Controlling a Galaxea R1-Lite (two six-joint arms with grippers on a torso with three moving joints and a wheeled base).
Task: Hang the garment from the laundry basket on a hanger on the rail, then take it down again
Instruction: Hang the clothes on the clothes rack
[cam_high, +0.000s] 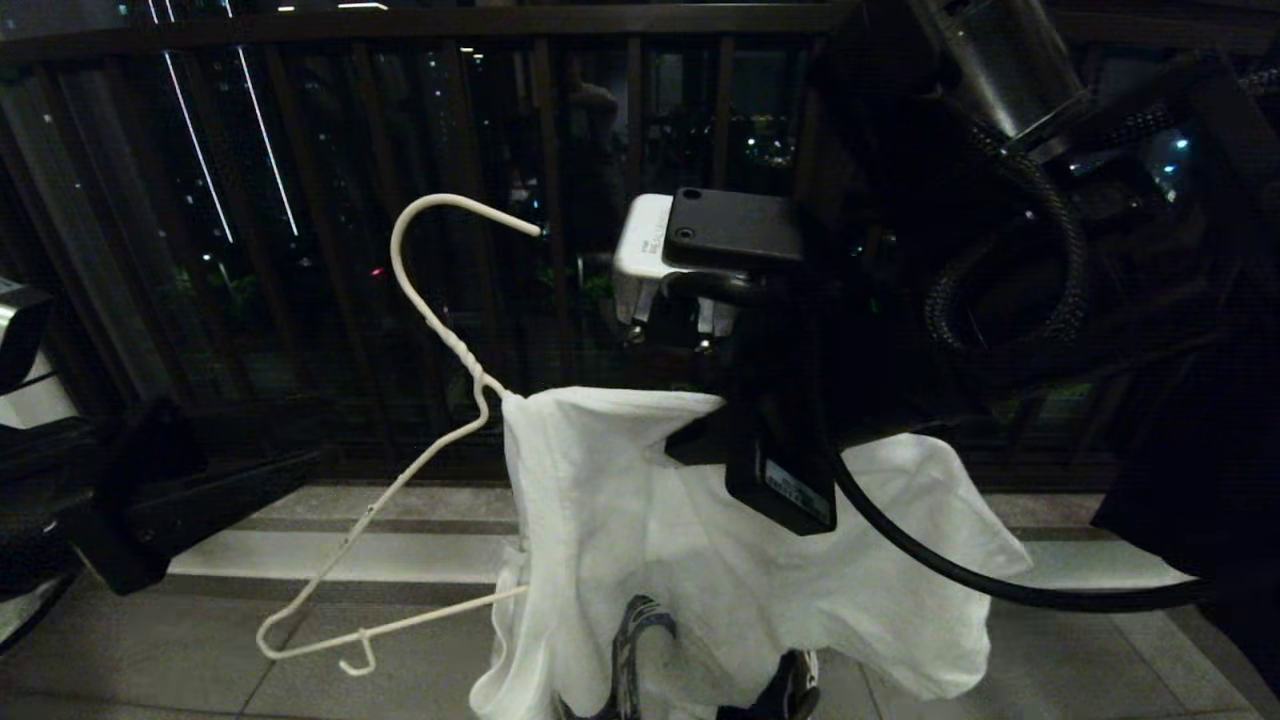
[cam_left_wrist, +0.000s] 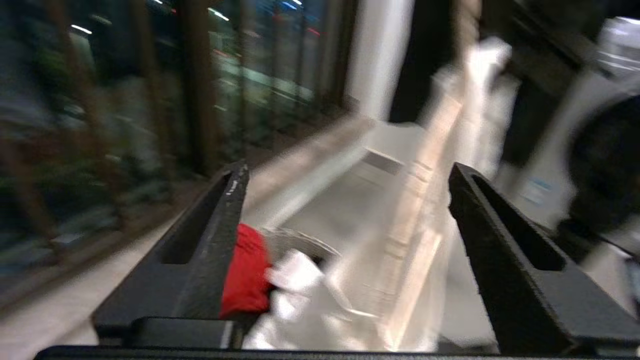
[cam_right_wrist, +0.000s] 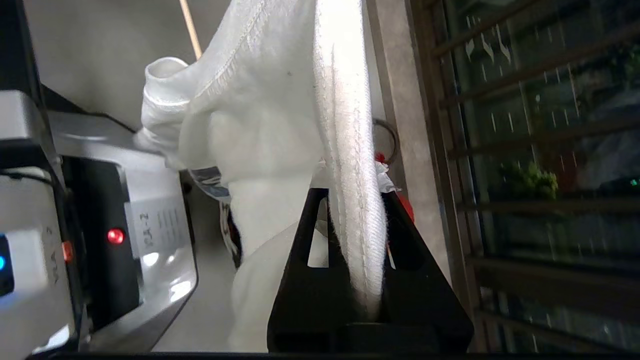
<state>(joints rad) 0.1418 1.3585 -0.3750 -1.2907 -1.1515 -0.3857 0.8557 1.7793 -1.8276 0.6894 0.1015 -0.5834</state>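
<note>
The white garment (cam_high: 700, 560) hangs in mid-air over the laundry basket (cam_high: 630, 640), whose patterned rim shows at the bottom edge. My right gripper (cam_high: 695, 440) is shut on its ribbed collar (cam_right_wrist: 350, 150). The white wire hanger (cam_high: 440, 330) sits tilted, one shoulder inside the shirt, the other bare, and its hook (cam_high: 450, 205) rests on nothing. My left gripper (cam_left_wrist: 345, 175) is open and empty, off to the left of the hanger; its dark fingers (cam_high: 230, 490) show at the left edge. The rail is out of view.
A dark brown window railing (cam_high: 400, 150) runs across the back, above a tiled floor (cam_high: 150, 650). A red cloth (cam_left_wrist: 245, 270) lies in the basket. The right arm's black cable (cam_high: 1000, 590) loops beside the shirt.
</note>
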